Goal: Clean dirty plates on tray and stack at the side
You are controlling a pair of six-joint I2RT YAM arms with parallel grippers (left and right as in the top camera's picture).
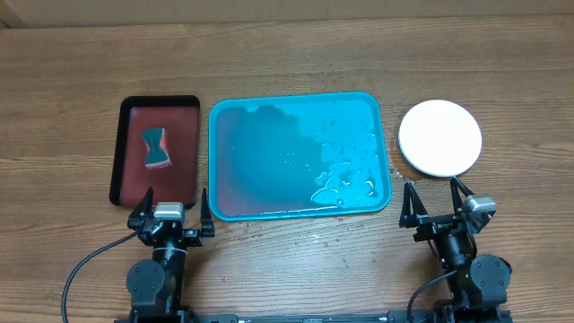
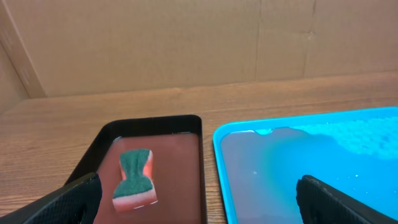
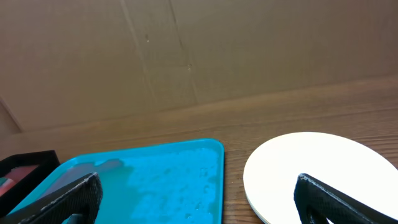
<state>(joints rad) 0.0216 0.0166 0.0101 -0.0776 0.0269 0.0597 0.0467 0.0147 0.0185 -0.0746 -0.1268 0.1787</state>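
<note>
Turquoise plastic at the middle of the wooden surface (image 1: 287,54): the tray (image 1: 269,144), long side toward the arms, wet inside, with a reddish-tinged film over the left part and clear beads and small puddles toward the right front corner. Off the tray, near its right rim but apart from it, a white plate (image 1: 439,137) flat on the wood, upper face clean white. Number of plates under it not readable.

Close alongside the tray on the left, a black tray (image 1: 179,166) with a dark red inside, carrying a green-topped sponge (image 1: 156,148) with a pinched waist, flat near its middle.

In front of the black tray's right half, the left tool (image 1: 176,199), fingers spread wide, gripping nothing. Just in front of the white plate, the right tool (image 1: 431,190), likewise wide and empty, fingertips well above the plate's near rim, no contact.

A few droplets (image 1: 327,238) on the wood before the tray's front rim. Brown cardboard (image 2: 186,43) behind.
</note>
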